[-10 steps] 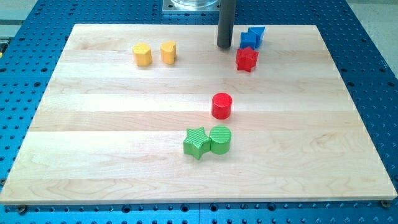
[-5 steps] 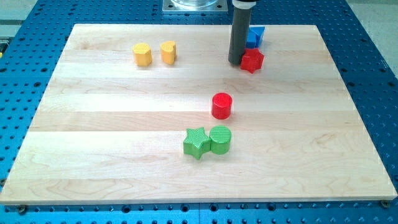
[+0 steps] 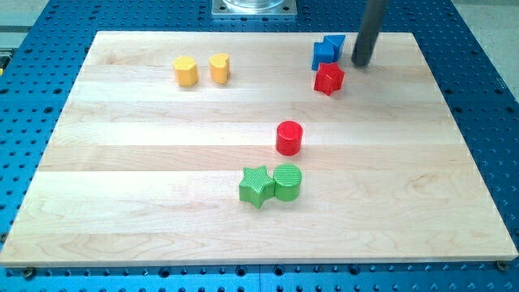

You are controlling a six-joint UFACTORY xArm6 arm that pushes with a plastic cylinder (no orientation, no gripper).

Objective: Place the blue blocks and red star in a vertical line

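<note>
Camera view pictures are read from the bottom of the view up to the top, and the red cylinder near the middle of the wooden worktop is used as the landmark.

Just below the red cylinder, toward the view's bottom, a green star and a green cylinder are seen. They are touching side by side, with the star on the view's left.

Above the red cylinder and a little to the view's right, the red star is found. It is well apart from the cylinder. Right above the red star, two blue blocks are pressed close together. Their shapes cannot be made out well. The red star is set just under them, very near, so the three are stacked roughly one above the other up the view.

Far to the view's left of the blue blocks, two yellow blocks are seen near each other: a yellow cylinder-like block and a yellow block with a notch.

No gripper is carried by the arm, so nothing is held. My tip is seen just to the view's right of the blue blocks, up and to the right of the red star. No block is touched by it.
</note>
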